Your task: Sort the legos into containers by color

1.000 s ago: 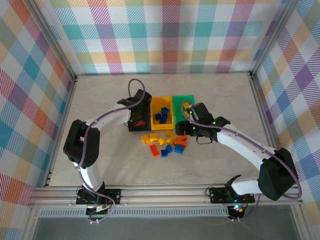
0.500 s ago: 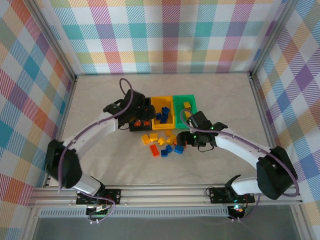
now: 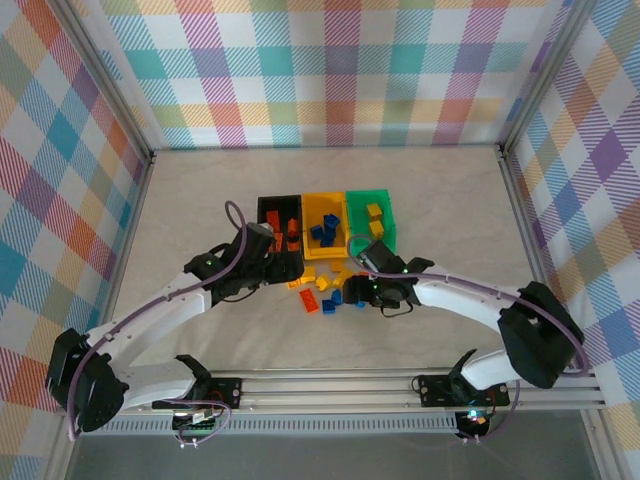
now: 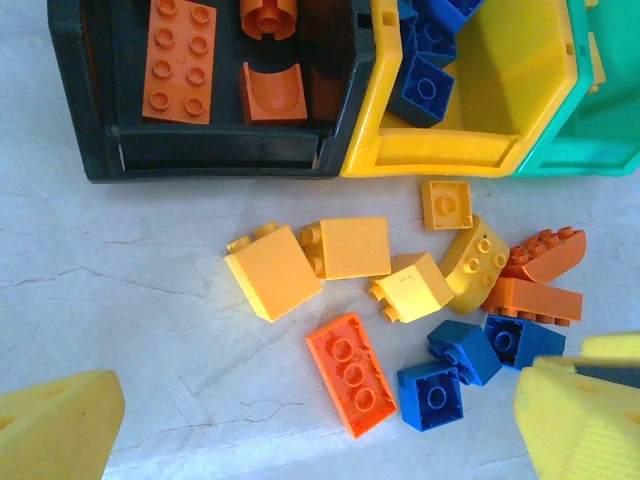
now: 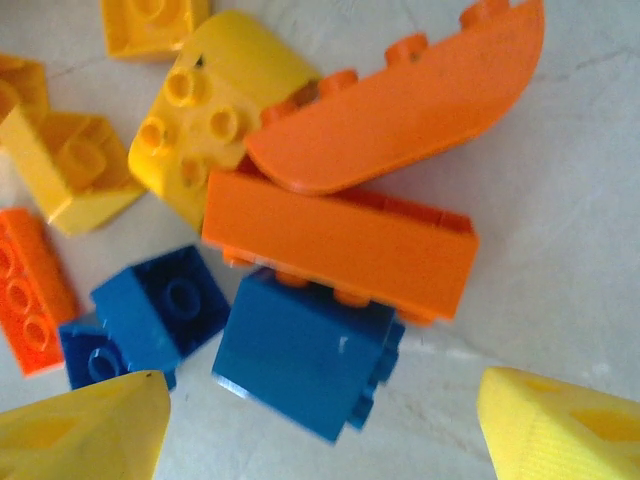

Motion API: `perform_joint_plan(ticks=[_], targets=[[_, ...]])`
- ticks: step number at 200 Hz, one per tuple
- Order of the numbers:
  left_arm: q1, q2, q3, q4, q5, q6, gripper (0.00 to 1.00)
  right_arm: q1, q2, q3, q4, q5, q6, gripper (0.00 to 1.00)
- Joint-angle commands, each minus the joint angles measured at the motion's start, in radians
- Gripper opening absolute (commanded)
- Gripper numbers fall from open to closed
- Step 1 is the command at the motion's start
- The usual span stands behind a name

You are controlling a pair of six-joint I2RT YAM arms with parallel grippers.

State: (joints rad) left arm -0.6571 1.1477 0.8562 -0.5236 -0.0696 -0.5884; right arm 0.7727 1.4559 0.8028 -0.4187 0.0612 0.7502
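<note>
Loose legos lie in a pile just in front of three containers: a black bin with orange bricks, a yellow bin with blue bricks, and a green bin with yellow bricks. My left gripper hangs open and empty over the pile's left side; in the left wrist view an orange flat brick lies between its fingers' line. My right gripper stands open low over the pile's right side, a blue brick between its fingers, untouched. Behind that lie a long orange brick and a curved orange brick.
Yellow bricks and two more blue bricks crowd the pile. The bins stand side by side, touching. Both arms meet over the pile, their grippers close together. Bare marble table stretches left, right and behind the bins.
My left gripper has drawn back from over the black bin to the pile and opened wide. My right gripper has come down from beside the green bin to the pile's right side.
</note>
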Motion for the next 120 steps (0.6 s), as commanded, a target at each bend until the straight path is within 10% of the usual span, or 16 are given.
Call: perform_joint_plan(ticks=[1, 120], targets=[[-0.001, -0.038, -0.029, 0.003, -0.004, -0.02, 1.0, 0.0, 0.066, 0.047, -0.004, 0.029, 0.029, 0.79], [-0.001, -0.064, -0.055, -0.014, 0.009, 0.0, 1.0, -0.012, -0.026, 0.022, -0.071, 0.014, -0.08, 0.35]])
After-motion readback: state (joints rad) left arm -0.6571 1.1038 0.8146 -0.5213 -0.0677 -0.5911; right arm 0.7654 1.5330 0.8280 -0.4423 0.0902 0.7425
